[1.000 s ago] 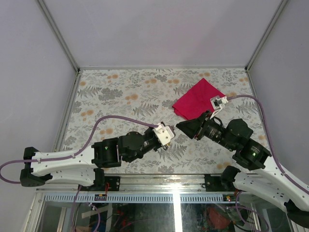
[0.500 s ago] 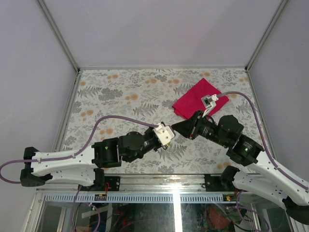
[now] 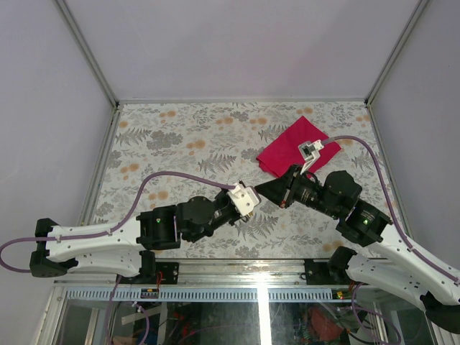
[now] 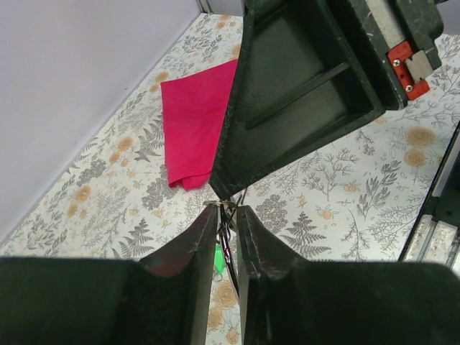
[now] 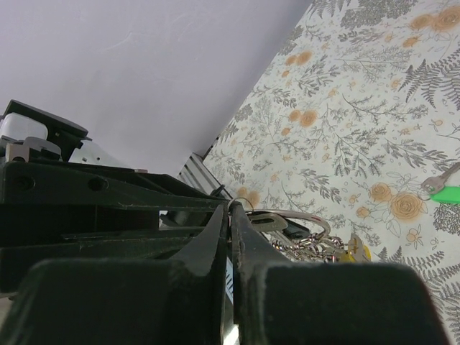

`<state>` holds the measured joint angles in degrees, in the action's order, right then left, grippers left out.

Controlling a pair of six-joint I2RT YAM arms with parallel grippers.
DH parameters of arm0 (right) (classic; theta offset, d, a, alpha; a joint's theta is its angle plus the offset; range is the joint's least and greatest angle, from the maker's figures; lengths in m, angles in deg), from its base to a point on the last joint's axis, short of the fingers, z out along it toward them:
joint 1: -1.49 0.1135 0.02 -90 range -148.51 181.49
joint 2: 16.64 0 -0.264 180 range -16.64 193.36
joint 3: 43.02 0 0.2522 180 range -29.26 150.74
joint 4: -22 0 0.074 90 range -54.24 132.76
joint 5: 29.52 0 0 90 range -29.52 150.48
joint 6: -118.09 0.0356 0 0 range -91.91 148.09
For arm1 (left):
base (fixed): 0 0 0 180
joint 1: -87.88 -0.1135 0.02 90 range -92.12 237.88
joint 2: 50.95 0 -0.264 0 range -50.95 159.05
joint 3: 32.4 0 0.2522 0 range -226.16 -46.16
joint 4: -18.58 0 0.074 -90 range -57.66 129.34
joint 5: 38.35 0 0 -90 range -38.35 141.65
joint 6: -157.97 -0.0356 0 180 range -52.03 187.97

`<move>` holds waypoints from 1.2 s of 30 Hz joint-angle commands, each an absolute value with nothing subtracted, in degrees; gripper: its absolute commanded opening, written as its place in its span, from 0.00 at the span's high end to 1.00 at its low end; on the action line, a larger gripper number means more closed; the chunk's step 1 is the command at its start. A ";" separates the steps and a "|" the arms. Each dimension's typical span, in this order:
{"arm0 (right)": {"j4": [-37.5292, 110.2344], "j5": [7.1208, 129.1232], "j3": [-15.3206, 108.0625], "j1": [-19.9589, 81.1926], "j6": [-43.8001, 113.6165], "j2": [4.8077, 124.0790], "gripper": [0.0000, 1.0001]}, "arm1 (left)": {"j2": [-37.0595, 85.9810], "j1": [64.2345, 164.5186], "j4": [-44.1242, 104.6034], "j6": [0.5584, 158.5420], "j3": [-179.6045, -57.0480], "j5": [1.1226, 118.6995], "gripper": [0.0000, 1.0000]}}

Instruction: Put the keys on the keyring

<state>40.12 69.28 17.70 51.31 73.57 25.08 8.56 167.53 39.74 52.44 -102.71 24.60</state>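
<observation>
Top view: the left fingers [image 3: 251, 195] and right fingers [image 3: 260, 189] meet tip to tip at lower centre, over the floral surface [image 3: 180, 136], below a red cloth [image 3: 295, 147].

Left wrist view: at centre the left pair stands a slit apart, with the keyring [image 4: 221, 205] wire across its tips. Whether it grips, I cannot tell.

Right wrist view: the right pair is pressed together on the ring's edge, centre frame. Some keys [image 5: 356, 251] hang from the ring, so threading looks partly done. A green tag [image 5: 449, 192] lies loose at the right edge and probably remains to be added.

Nothing legible: no text, label or number on left end effector [image 4: 225, 210], right end effector [image 5: 230, 208], red cloth [image 3: 295, 147] or bench [image 3: 180, 136].
</observation>
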 commanded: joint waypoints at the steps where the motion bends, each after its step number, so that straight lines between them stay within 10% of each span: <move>1: 35.76 71.36 18.15 51.14 73.36 23.86 1.00 | 7.82 167.47 35.60 53.03 -104.22 23.32 0.77; 19: 39.52 66.97 22.42 51.10 67.84 22.33 1.00 | 2.08 167.41 34.72 55.42 -99.20 25.29 0.51; 36: 34.47 65.45 21.41 51.09 71.23 21.38 1.00 | 0.38 167.41 26.07 64.67 -91.99 28.90 0.47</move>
<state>40.60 65.93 19.47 51.31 70.18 22.63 -0.25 167.53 32.42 61.95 -92.96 28.62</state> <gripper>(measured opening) 0.018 0.539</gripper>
